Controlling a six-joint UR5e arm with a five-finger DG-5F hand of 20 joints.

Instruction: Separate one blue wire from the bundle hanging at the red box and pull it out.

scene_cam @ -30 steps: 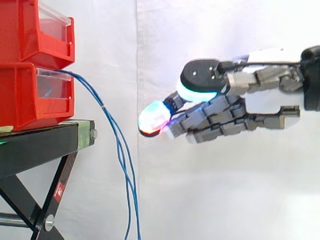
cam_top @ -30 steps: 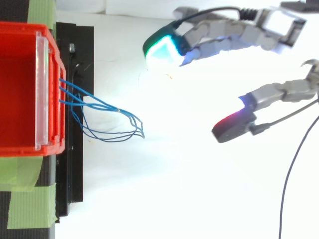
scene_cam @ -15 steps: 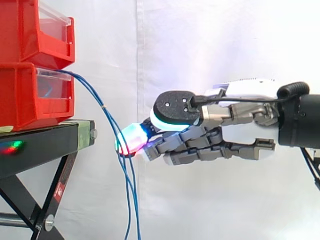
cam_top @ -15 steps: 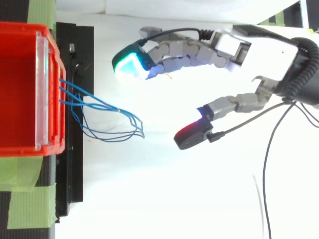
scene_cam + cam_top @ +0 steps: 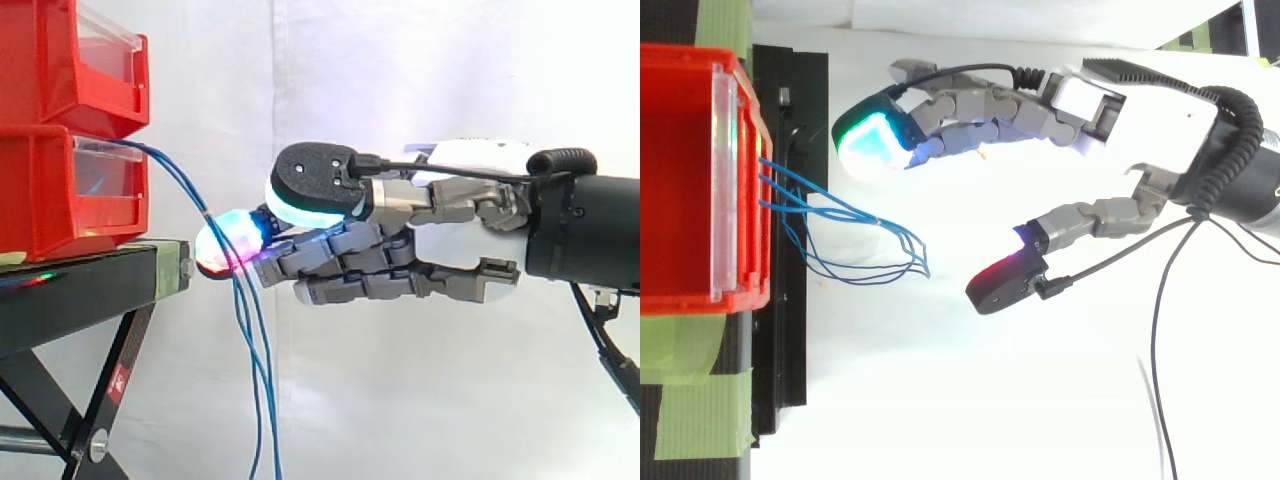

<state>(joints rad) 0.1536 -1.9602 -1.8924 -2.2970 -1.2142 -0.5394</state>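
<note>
Curtain (image 5: 420,400) was unchanged; wires (image 5: 878,222) were left hanging from the box (image 5: 50,190) front. Hand (image 5: 1110,100) was advanced up to the bundle within a second, spread open, nothing gripped; separation was judged imminent.

Green tape (image 5: 700,420) on black stand (image 5: 70,295) before white curtain (image 5: 400,60).

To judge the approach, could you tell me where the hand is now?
Top view: the hand comes in from the right, open, its fingers alongside the blue wires near the red box.
</note>
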